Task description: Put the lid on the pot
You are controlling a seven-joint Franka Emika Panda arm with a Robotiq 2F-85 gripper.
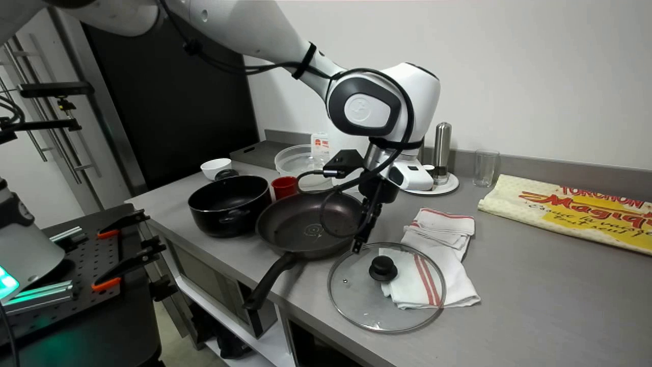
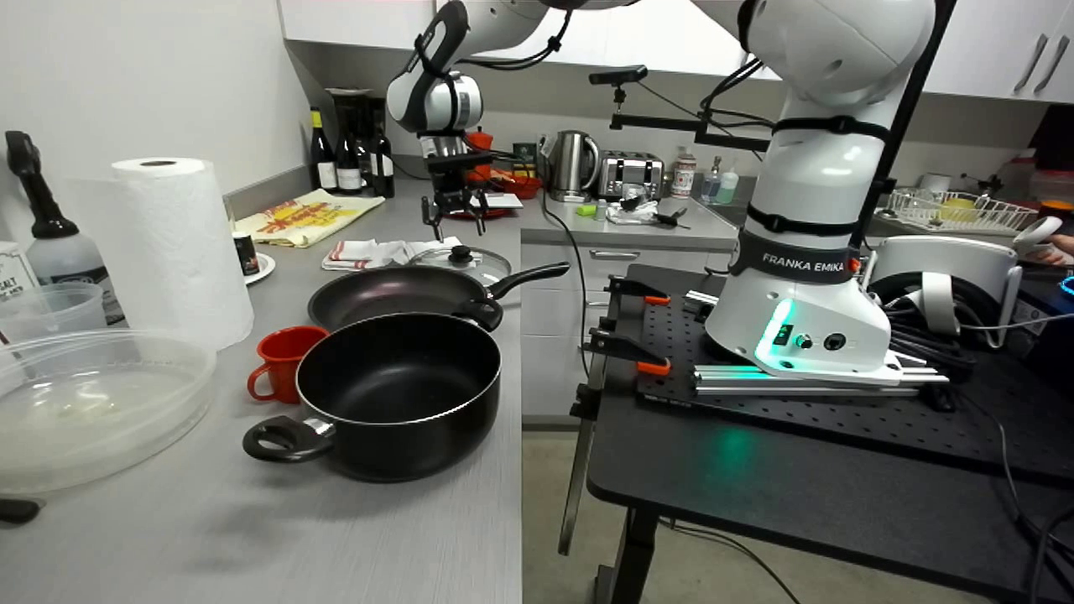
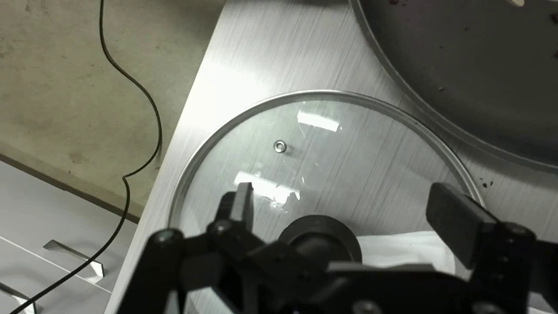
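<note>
The lid [image 1: 356, 298] is a clear glass disc with a metal rim and a black knob [image 1: 383, 268]. It lies knob up on the counter, partly over a folded white towel. It also shows in an exterior view [image 2: 487, 267] and in the wrist view [image 3: 348, 144]. The black pot [image 1: 229, 201] stands uncovered at the other end of the counter, also in an exterior view [image 2: 403, 394]. My gripper [image 3: 340, 192] is open and empty, pointing down above the lid. In the wrist view the knob shows between and below the fingertips, partly hidden by the gripper. The gripper also shows in both exterior views [image 1: 359, 244] [image 2: 458, 226].
A black frying pan [image 1: 310, 224] sits between the lid and the pot, its handle over the counter's front edge. A red mug [image 2: 285, 361] stands beside the pot. A paper towel roll [image 2: 172, 252] and clear plastic bowl [image 2: 92, 403] stand toward the wall. The striped towel [image 1: 456, 280] lies partly under the lid.
</note>
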